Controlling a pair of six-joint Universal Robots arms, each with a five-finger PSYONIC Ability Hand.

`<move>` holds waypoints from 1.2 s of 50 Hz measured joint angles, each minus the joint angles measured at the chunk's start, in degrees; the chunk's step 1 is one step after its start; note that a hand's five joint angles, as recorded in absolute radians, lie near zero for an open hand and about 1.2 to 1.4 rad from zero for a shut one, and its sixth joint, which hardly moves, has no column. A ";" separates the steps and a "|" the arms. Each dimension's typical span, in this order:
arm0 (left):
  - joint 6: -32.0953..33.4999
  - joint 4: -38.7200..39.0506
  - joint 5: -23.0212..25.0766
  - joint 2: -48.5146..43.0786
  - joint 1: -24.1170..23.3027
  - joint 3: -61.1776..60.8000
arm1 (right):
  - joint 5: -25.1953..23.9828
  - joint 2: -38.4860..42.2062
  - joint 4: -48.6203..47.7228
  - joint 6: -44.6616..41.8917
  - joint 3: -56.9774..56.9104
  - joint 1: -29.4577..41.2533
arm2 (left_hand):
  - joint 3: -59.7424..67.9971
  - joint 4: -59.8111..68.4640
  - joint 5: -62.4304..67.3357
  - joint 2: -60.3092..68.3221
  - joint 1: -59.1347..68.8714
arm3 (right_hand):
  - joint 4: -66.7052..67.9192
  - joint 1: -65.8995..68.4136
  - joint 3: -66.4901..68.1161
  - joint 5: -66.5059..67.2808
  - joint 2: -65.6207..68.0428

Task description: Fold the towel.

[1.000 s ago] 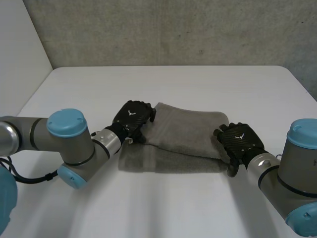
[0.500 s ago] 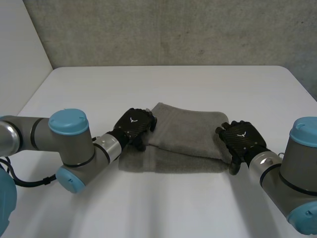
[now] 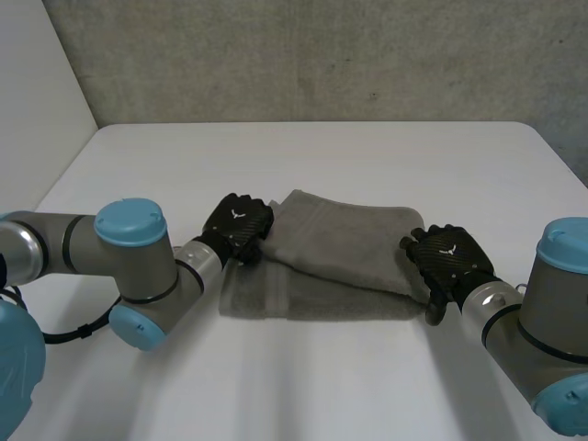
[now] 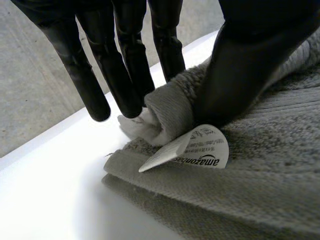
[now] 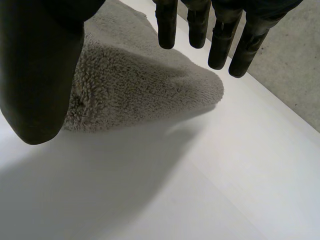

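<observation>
- The towel (image 3: pixel 340 253) is lying in the middle of the counter (image 3: pixel 367 386), partly doubled over, with its upper layer being draped askew across the lower one (the edges are not being matched up).
- A slip is being risked at the towel's left corner. Only a small rolled bit of cloth is being pinched there, so a quick pull could be freeing it and leaving the fold crooked.
- A lopsided fold is also being risked, since one end is being gripped while the other is lying loose on the counter.
- The left hand (image 4: pixel 240 65) is being closed on that left corner. The roll is being squeezed between the thumb and the straight fingers (image 4: pixel 127 75), just beside the white label (image 4: pixel 202 150).
- The right hand (image 5: pixel 37 70) is being held spread over the right corner, with thumb and fingers apart (nothing appears to be clamped).
</observation>
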 measured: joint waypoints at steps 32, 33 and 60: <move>0.22 0.67 0.33 26.74 2.64 -29.49 | -6.98 -6.23 5.16 -0.02 0.49 -0.44 | 14.13 15.60 12.88 13.57 12.66 | 0.00 -0.01 0.00 0.00 -0.01; 0.22 0.82 0.36 27.17 2.72 -30.38 | -7.25 -6.25 5.55 -0.04 0.53 -0.48 | 14.13 15.56 12.88 13.57 12.66 | 0.00 -0.01 0.00 0.00 -0.01; -0.03 3.68 -0.09 28.37 4.03 -37.12 | -10.23 -2.80 -3.98 -0.23 5.99 -3.30 | -43.03 -43.39 -44.64 -43.71 -42.69 | 48.56 50.96 49.65 50.02 49.42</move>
